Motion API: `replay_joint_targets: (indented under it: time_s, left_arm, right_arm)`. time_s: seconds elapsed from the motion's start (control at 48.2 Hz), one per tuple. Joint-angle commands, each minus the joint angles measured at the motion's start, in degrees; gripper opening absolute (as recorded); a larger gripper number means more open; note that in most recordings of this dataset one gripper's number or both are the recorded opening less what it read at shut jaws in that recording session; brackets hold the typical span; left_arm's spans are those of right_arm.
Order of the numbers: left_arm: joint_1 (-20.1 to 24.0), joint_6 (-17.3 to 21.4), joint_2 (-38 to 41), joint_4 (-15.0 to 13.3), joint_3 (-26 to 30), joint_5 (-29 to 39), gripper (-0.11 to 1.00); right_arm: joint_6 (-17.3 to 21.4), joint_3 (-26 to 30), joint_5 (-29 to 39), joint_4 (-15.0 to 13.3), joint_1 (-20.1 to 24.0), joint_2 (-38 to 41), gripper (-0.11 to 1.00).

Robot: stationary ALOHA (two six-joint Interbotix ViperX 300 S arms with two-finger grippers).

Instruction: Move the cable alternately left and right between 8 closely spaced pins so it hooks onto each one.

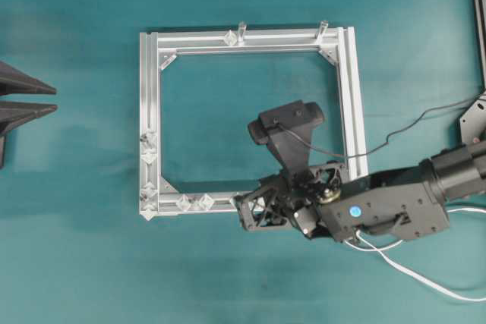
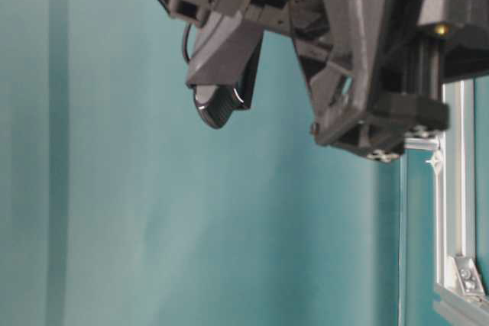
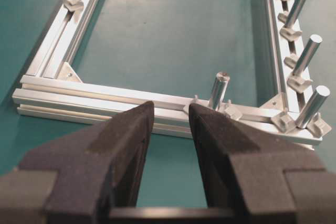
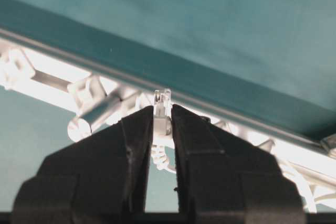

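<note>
Overhead, table-level and two wrist views of the pin-weaving task. We take the aluminium frame (image 1: 353, 96) as our landmark. The right gripper (image 4: 162, 129) sits over the frame's lower rail, near its middle, with its two fingers (image 4: 134, 145) closed on the small clear plug at the end of the cable (image 4: 162, 113). A short curl of white cord hangs below the plug between the fingers; more white cord trails away from the frame at lower right (image 1: 410, 271). We judge that the plug is pinched at its tip so the free cord can be led round the studs without the fingers fouling them. The pins (image 1: 194, 202) lie along the same lower rail to the left of the gripper and up the frame's left rail; none appears hooked in these views, though the gripper hides part of the rail. The left gripper (image 3: 169, 121) waits outside the frame's left rail, fingers apart and holding nothing, leaving the working arm unobstructed.
</note>
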State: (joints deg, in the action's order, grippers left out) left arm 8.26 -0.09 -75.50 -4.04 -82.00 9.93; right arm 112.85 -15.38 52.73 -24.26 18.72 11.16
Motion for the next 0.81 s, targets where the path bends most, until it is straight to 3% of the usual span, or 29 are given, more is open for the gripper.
replay_joint_targets:
  time_s: [0.0, 0.788]
  left_arm:
    - [0.26, -0.35, 0.44, 0.18, 0.79, -0.44, 0.38]
    - [0.26, -0.35, 0.53, 0.18, 0.7, -0.35, 0.38]
  right_arm:
    - [0.09, 1.49, 0.62, -0.09, 0.88, -1.05, 0.13]
    - [0.09, 1.93, 2.55, -0.09, 1.05, -0.79, 0.13]
